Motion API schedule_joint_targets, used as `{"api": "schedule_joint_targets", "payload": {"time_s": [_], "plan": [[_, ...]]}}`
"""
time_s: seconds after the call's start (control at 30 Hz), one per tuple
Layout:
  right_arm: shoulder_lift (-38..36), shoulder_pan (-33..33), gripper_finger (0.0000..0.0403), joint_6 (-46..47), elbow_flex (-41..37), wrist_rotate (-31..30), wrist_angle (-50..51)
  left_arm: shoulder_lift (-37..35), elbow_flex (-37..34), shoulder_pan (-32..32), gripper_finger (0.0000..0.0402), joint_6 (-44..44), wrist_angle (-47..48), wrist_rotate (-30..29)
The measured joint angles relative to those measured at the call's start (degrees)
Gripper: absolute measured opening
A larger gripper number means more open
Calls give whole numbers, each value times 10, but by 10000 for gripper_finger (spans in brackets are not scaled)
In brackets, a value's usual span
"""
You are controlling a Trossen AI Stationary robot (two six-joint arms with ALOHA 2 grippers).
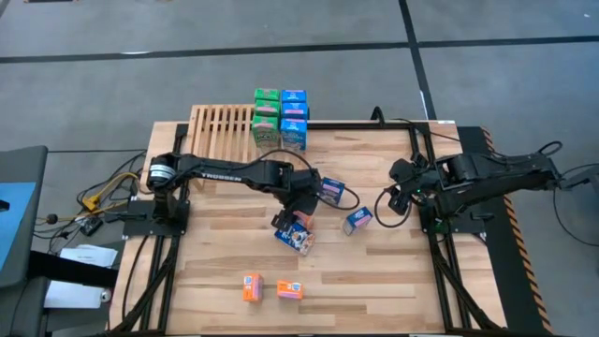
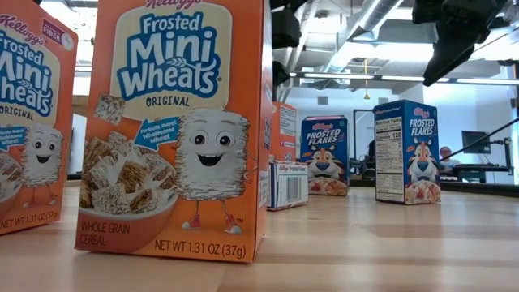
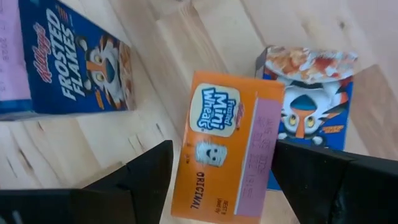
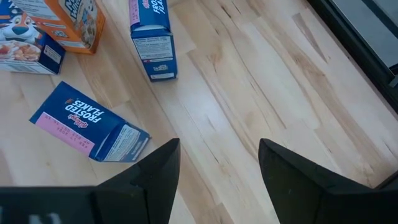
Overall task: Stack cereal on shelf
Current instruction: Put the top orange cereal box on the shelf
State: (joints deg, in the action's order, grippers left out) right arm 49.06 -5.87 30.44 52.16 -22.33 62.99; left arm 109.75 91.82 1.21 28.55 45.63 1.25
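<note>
Nearest the low camera stand two orange Mini-Wheats boxes (image 2: pixel 174 130) at the table's front edge, the closer one reading "Kellogg's Frosted Mini Wheats, Original, Whole Grain Cereal, NET WT 1.31 OZ (37g)". Behind them on the table (image 1: pixel 374 271) are blue boxes marked "Frosted Flakes" (image 2: pixel 405 150). Mid-table, the left hand (image 1: pixel 292 221) hovers over a small group, its fingers spread wide with nothing yet gripped; between them stands another orange box (image 3: pixel 227 146), printed "Frosted Mini Wheats Original", close beside a blue box (image 3: pixel 311 112) lying flat. The right hand (image 1: pixel 404 192) waits near the right side, fingers also apart and empty, with an upright blue Frosted Flakes box (image 4: pixel 87 121) standing ahead of it. The shelf (image 1: pixel 223 131) sits at the far edge, and a block of green and blue boxes (image 1: pixel 280 117) stands at its right end, apparently on the slats; the loose cereal is well apart from it. I judge the main risk to be the tight space around the orange box: since it stands close beside its neighbour, closing fingers may catch one corner, twist it, or drag the blue box along. A skewed grip would also make it land crooked against the stacked block and could knock those boxes over.
</note>
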Motion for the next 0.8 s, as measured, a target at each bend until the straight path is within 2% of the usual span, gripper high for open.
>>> {"api": "schedule_joint_targets", "payload": {"time_s": [0.2,0.53,0.8], "plan": [[0,0,240,0,0,0,0,0,-1,-1,241,10,-2,-4],[0,0,240,0,0,-1,0,0,-11,-3,166,17,-18,0],[0,0,240,-2,0,-1,0,-3,29,-3,168,-38,14,-3]]}}
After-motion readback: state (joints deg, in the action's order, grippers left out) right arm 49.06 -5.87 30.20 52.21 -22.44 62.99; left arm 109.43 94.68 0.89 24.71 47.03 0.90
